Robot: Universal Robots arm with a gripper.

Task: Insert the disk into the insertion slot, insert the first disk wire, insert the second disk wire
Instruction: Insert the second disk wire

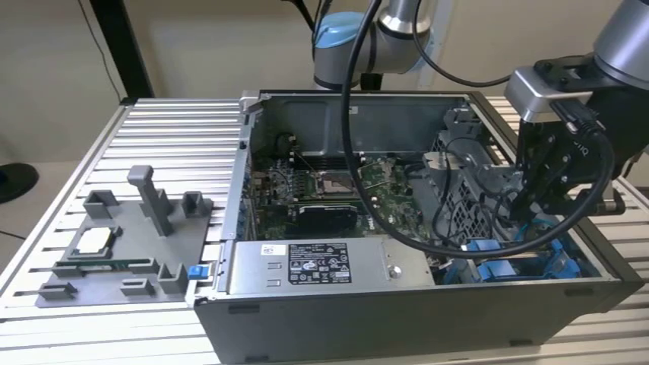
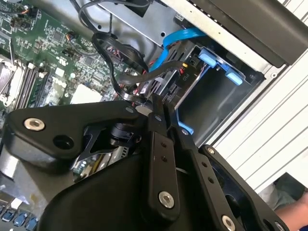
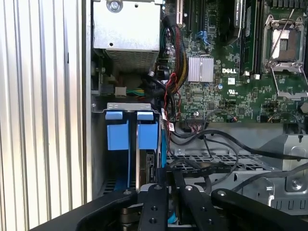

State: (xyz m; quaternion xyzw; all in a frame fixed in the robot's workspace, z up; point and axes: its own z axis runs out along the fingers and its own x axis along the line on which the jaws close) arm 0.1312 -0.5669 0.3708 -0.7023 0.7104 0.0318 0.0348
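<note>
Hovering gripper point(image 2: 161, 103) — fingers together — at insertion slot point(image 2: 219, 91)

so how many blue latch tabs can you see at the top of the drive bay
2. In the first wrist view, one blue tab and a second blue tab sit side by side under the bay's grey metal lip. More may be hidden lower down behind the gripper.

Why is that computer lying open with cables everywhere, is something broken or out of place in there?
Nothing looks damaged. The computer case lies on its side with its cover off, and loose black cables drape across the drive cage beside the blue latches. The gripper reaches in there. The processor socket sits empty.
</note>
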